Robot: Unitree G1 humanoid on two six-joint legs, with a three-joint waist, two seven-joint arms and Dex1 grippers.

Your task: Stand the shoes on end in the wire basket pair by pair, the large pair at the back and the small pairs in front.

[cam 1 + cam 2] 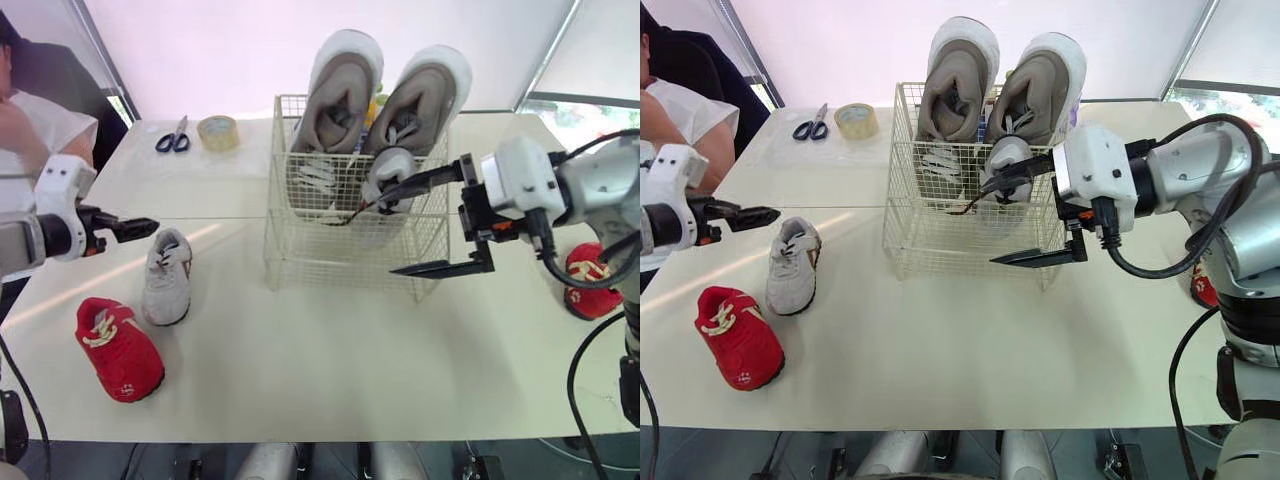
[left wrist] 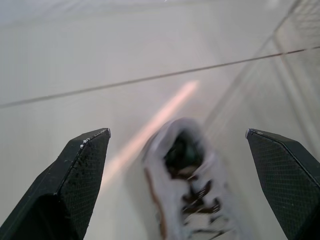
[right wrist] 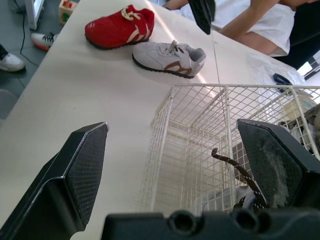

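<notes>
The white wire basket (image 1: 300, 235) stands mid-table with two large grey-beige shoes (image 1: 340, 100) on end at its back. A small white shoe (image 1: 392, 168) is upright in its front right part. My right gripper (image 1: 380, 235) is open wide across the basket's front right wall: one finger by that small shoe, the other outside the wire. The matching small white shoe (image 1: 167, 277) lies on the table to the left, with my open left gripper (image 1: 148, 227) just above its heel. A red shoe (image 1: 118, 348) lies near the front left, and another red shoe (image 1: 590, 280) sits behind my right arm.
Scissors (image 1: 173, 137) and a roll of tape (image 1: 218, 132) lie at the back left of the table. A person (image 1: 30, 110) sits at the far left corner. A dark lace (image 3: 235, 170) hangs inside the basket.
</notes>
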